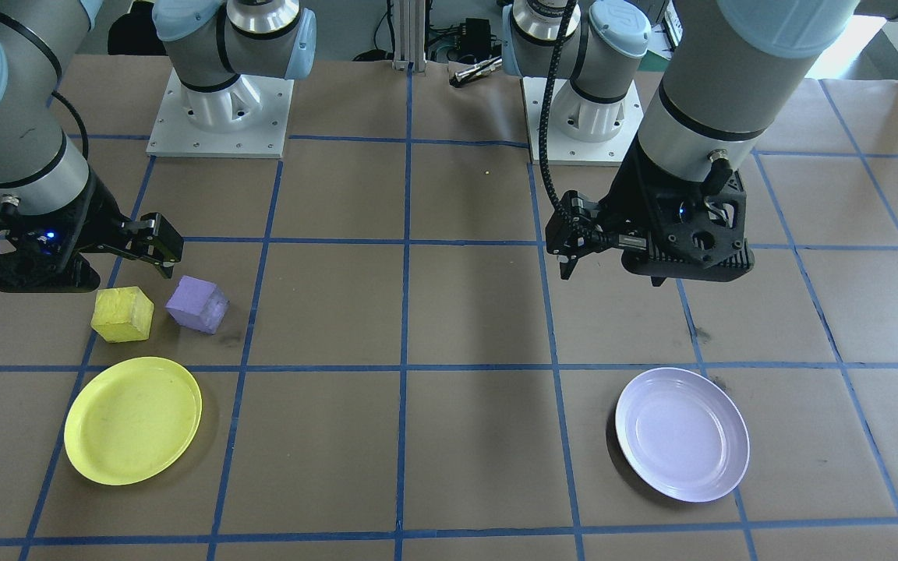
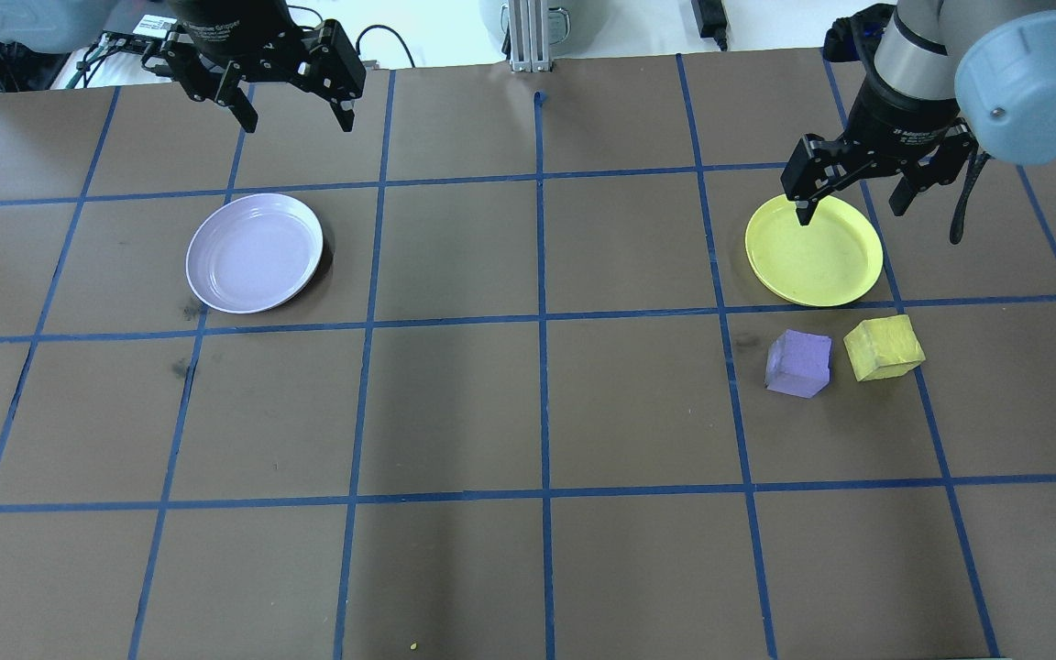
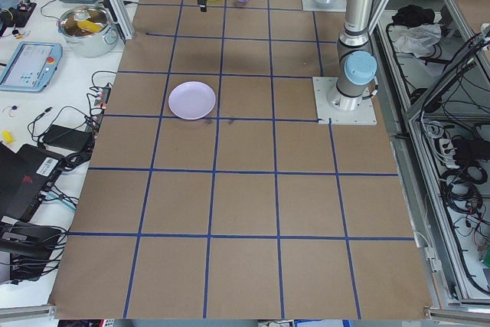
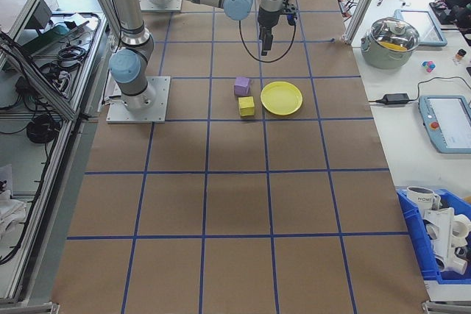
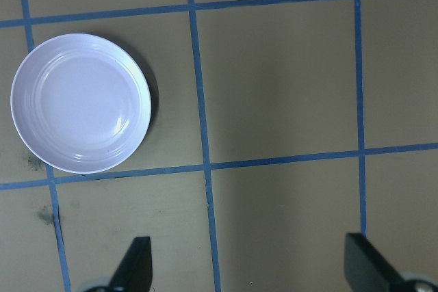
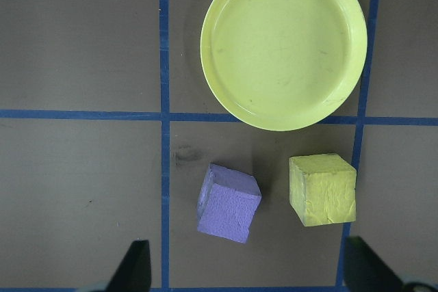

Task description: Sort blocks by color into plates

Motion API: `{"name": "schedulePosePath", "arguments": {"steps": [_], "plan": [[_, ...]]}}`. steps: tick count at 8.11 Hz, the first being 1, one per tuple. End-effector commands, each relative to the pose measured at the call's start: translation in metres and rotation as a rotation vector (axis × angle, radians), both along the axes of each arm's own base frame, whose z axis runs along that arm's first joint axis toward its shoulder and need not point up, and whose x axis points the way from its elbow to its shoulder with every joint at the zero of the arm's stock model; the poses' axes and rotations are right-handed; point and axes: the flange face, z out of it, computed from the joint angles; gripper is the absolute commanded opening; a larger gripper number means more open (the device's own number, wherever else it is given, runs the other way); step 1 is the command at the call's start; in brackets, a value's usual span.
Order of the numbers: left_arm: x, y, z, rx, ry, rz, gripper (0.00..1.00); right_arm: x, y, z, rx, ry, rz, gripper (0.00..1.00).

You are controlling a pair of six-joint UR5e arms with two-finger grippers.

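The right end effector (image 2: 853,209) hangs above the counter (image 2: 528,412) with its fingers spread wide and nothing between them. In its own wrist view the yellow block (image 6: 322,189) and the purple block (image 6: 228,203) sit just ahead of the fingertips, side by side and apart, the purple one turned at a slant; the yellow plate (image 6: 284,44) lies beyond them, empty, on the far side of a blue tape line (image 6: 82,113). That view shows what the overhead one cannot: the rough, crumbly faces of both blocks and faint scuffs inside the plate. The overhead view instead shows the end effector lying over the plate's far rim, with the blocks nearer the robot than it, though heights cannot be judged there. The front-facing view puts the same end effector (image 1: 154,253) just above and beside the yellow block (image 1: 122,314), with the purple block (image 1: 197,305) close by, touching neither.

The left end effector (image 2: 294,108) is likewise spread and holds nothing. Its wrist camera shows only the pale lavender plate (image 5: 80,103), empty, ahead and off to one side of the fingertips, with ringed ridges in its bowl that the overhead view barely gives. The front-facing view sets that plate (image 1: 682,434) well apart from the left end effector (image 1: 570,261). Both blocks lie on the counter, in neither plate
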Motion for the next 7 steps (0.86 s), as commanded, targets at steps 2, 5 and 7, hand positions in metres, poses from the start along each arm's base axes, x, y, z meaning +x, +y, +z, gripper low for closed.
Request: {"name": "schedulePosePath", "arguments": {"steps": [2, 5, 7], "plan": [[0.000, 0.000, -0.001, -0.001, -0.001, 0.000, 1.00, -0.005, -0.003, -0.003, 0.000, 0.002, -0.002, 1.00], [0.000, -0.003, -0.004, 0.005, 0.001, -0.001, 1.00, -0.071, -0.029, -0.044, 0.039, -0.014, 0.034, 1.00], [0.002, -0.002, -0.004, 0.005, -0.003, 0.003, 1.00, -0.121, -0.016, -0.112, 0.139, -0.056, 0.009, 1.00]]}}
